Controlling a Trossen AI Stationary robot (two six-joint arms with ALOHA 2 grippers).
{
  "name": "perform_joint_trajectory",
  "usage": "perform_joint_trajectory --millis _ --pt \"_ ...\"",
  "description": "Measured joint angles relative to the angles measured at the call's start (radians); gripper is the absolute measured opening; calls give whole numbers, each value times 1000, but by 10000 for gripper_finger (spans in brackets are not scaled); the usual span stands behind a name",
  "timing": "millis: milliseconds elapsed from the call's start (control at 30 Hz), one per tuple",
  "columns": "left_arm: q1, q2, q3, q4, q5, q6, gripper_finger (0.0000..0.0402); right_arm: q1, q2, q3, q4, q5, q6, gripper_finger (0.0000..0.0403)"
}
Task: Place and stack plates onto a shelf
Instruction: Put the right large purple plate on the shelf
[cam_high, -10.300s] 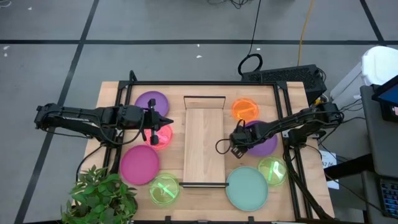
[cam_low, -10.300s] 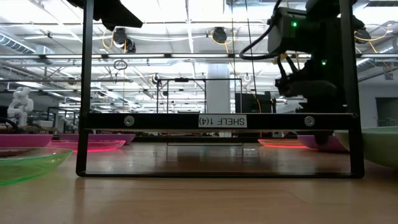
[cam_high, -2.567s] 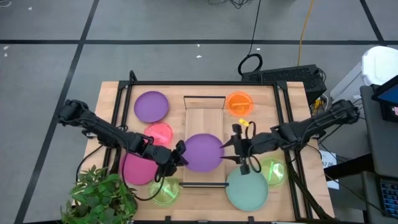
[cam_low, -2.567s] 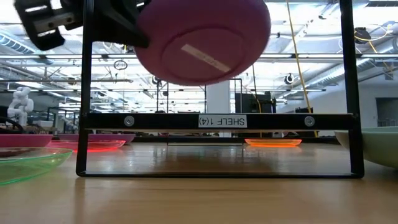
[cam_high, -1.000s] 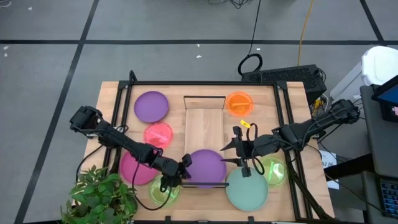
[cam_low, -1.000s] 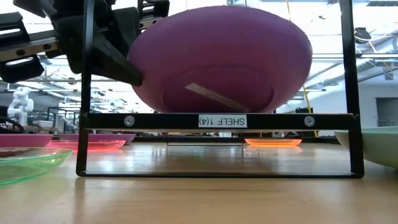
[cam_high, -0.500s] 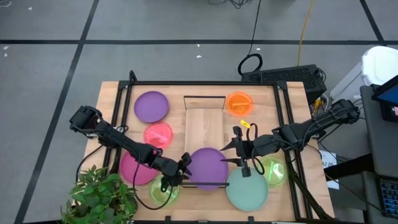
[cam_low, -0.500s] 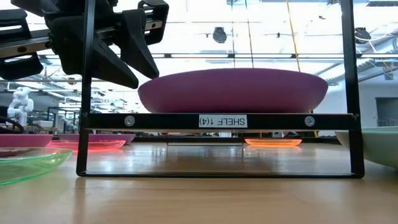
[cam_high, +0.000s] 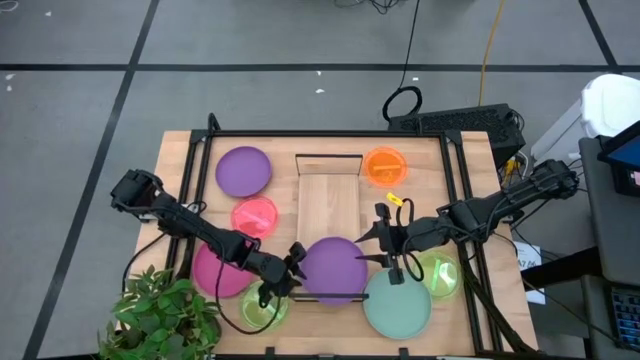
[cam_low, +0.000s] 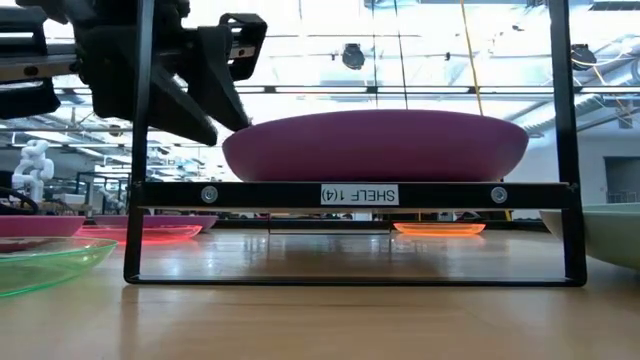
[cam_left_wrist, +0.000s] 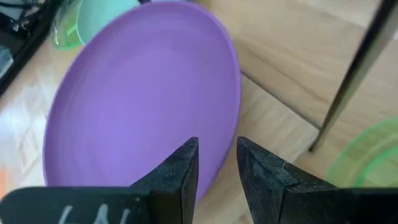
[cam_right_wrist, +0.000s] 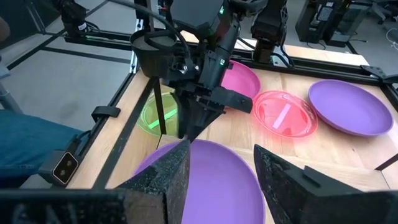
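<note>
At the shelf's (cam_high: 330, 215) near end, the left claw (cam_high: 293, 262) stands spread just beside the purple plate (cam_high: 333, 270) lying flat there. Best withdraw level, without nudging its rim. Opposite, the right claw (cam_high: 379, 235) hovers, also spread.

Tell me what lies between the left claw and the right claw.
The purple plate, resting on the near end of the shelf, lies between the left claw and right claw. The high view shows it.
</note>
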Motion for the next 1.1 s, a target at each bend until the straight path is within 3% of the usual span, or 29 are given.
perform_joint_trajectory --millis 300,967,1100 --pt "14 3 -2 -129 -25 2 116 0 0 0 0 0 1 160" --pt "10 2 -2 -83 -64 33 116 0 0 0 -1 0 -1 160" --pt "-9 -8 -2 -81 -149 30 116 0 0 0 -1 0 -1 160"
